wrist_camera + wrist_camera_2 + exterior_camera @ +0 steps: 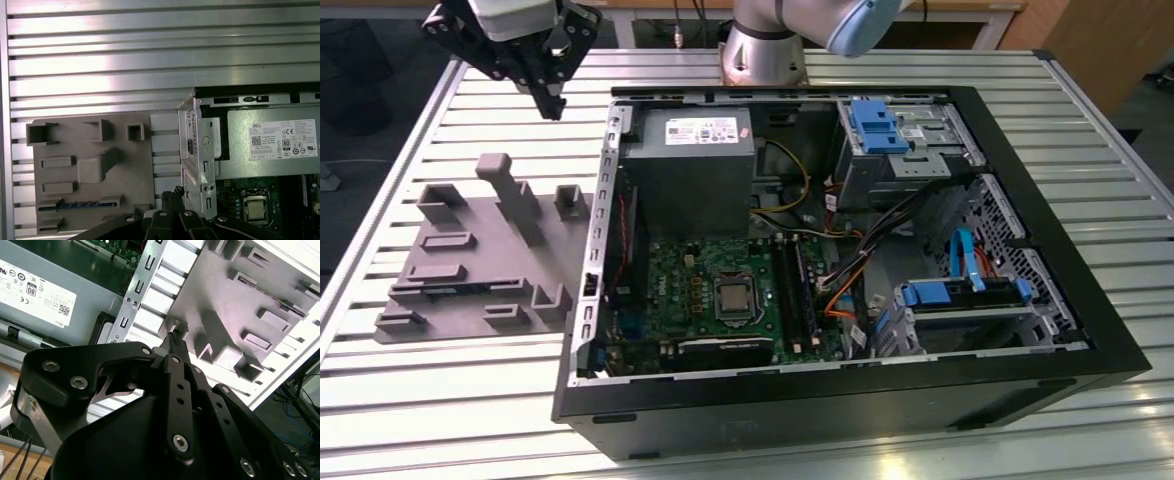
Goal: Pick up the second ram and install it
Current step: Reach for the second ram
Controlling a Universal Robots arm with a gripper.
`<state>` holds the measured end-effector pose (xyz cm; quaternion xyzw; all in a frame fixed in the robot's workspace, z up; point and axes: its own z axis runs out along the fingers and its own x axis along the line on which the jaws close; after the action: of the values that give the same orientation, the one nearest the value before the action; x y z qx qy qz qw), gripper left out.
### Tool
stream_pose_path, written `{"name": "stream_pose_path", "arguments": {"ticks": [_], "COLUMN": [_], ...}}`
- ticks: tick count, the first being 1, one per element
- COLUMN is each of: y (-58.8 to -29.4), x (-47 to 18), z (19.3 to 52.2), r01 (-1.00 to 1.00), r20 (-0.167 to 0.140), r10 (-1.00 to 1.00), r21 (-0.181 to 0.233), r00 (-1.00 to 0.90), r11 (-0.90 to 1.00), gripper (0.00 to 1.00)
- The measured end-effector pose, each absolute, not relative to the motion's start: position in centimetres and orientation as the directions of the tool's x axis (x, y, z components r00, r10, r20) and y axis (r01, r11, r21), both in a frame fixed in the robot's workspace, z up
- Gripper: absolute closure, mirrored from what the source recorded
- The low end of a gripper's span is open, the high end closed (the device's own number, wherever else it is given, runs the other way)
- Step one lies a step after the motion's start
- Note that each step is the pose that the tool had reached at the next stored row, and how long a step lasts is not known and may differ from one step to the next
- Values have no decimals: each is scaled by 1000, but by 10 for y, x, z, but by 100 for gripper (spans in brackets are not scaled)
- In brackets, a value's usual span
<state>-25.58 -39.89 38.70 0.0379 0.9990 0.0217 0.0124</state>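
The second ram (75, 204) is a thin blue-green stick lying on edge in a long slot of the grey tray (125, 165), on the tray's side furthest from the arm's base. In the exterior view my gripper (554, 105) hangs high over the table, above the tray's (480, 250) far edge and well apart from the ram. Both wrist views show the fingertips (175, 337) pressed together with nothing between them, so the gripper (175, 192) is shut and empty. The green motherboard (720, 290) lies inside the open case, its dark memory slots (790, 285) beside the square silver chip.
The open black computer case (854, 400) fills the table's middle and the exterior view's right. Its grey power supply (694, 160) and metal side wall (200, 150) stand close to the tray. Raised blocks (514, 200) rise from the tray. Ribbed metal table (400, 380) surrounds it.
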Motion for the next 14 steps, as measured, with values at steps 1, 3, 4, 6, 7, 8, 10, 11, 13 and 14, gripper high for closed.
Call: {"name": "stream_pose_path", "arguments": {"ticks": [1,3,4,6,7,8,10,11,13,14], "y": [-399,-399,-399,-399,-399,-399,-399,-399,-399,-399], "x": [-256,-257,-258,-259,-259,-259,-259,-259,-259,-260], "z": [387,387,387,387,387,387,387,387,387,387], "r01": [75,75,75,75,75,75,75,75,75,75], "r20": [-23,-23,-23,-23,-23,-23,-23,-23,-23,-23], "r10": [76,76,76,76,76,76,76,76,76,76], "r21": [44,44,44,44,44,44,44,44,44,44], "r00": [-997,-997,-997,-997,-997,-997,-997,-997,-997,-997], "r11": [996,996,996,996,996,996,996,996,996,996], "gripper": [89,89,89,89,89,89,89,89,89,89]}}
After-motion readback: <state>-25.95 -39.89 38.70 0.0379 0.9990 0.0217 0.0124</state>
